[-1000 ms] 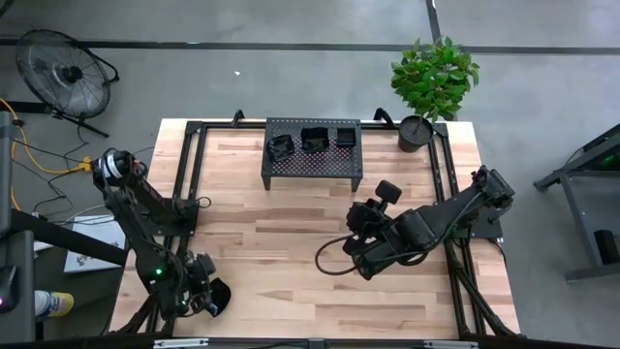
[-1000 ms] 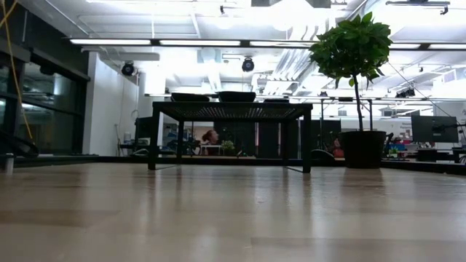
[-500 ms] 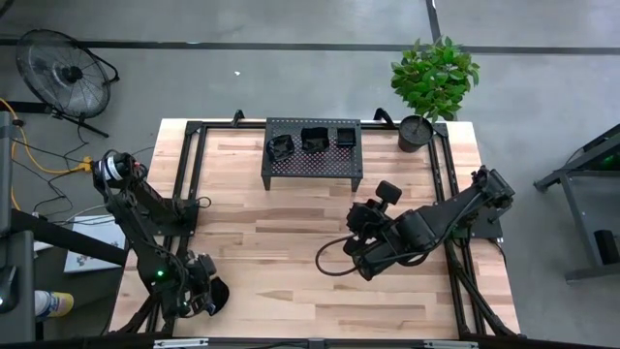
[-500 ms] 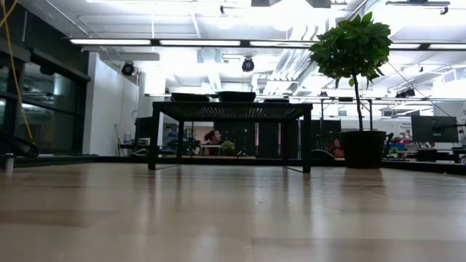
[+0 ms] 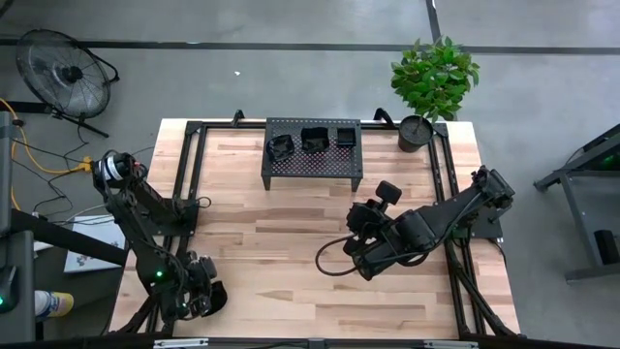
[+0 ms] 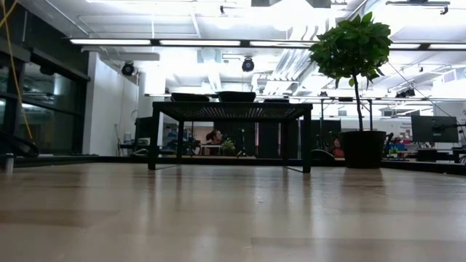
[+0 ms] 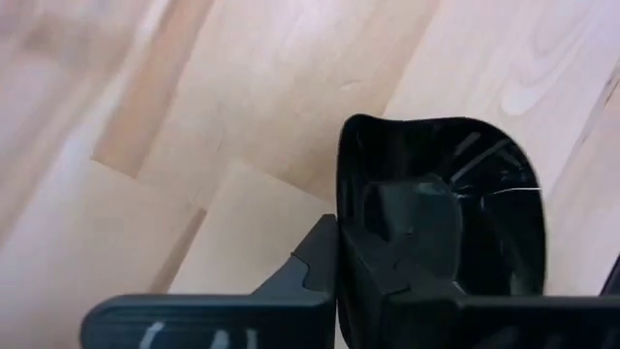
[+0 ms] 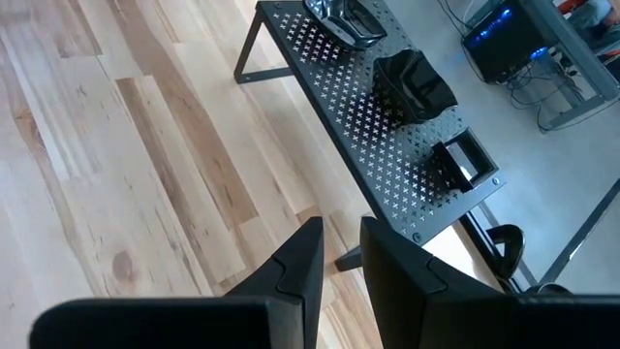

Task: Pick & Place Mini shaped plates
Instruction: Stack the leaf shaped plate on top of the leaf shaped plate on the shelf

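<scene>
I judge the main risk to be the glossy plate (image 7: 441, 208) slipping or tipping from the left gripper (image 5: 205, 296), since the fingers pinch only one edge and most of the dish overhangs the wooden table (image 5: 291, 242); a quick swing could shake it loose. The left arm is folded low over the table's near left corner, its fingers clamped on that dish. The right gripper (image 8: 339, 254) hangs mid-table, fingers nearly closed on nothing, facing the perforated rack (image 5: 312, 157), where three stacks of mini shaped plates (image 5: 312, 141) sit.
</scene>
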